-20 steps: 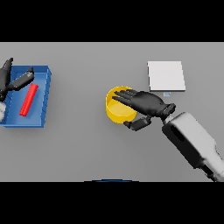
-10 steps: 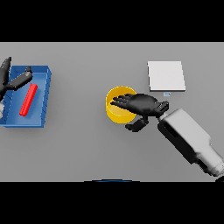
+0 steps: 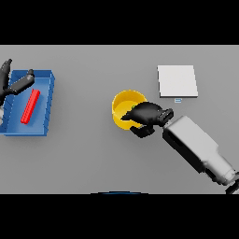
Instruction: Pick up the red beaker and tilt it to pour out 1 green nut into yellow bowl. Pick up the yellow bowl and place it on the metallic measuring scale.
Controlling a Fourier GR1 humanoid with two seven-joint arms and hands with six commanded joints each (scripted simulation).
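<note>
The yellow bowl (image 3: 123, 106) stands mid-table. My right hand (image 3: 148, 115) covers its right side, with the fingers curled down over the rim and the thumb below, outside the wall. A small green bit (image 3: 133, 107) shows in the bowl just by the fingers. The red beaker (image 3: 31, 106) lies as a long red shape inside the blue tray (image 3: 46, 100) at the left. At the tray's far left corner my left hand (image 3: 13, 85) hovers with spread fingers, apart from the beaker. The square, pale metallic scale (image 3: 177, 80) lies at the back right, with nothing on it.
A small white part of my left arm shows at the tray's left edge, mostly cut off by the view. My right forearm (image 3: 196, 147) stretches from the lower right toward the bowl. Bare grey table lies between the tray and the bowl.
My right hand has moved left toward the bowl's right rim and its fingers have curled from straight to bent over it. The bowl has stayed in place. The left hand has barely shifted.
</note>
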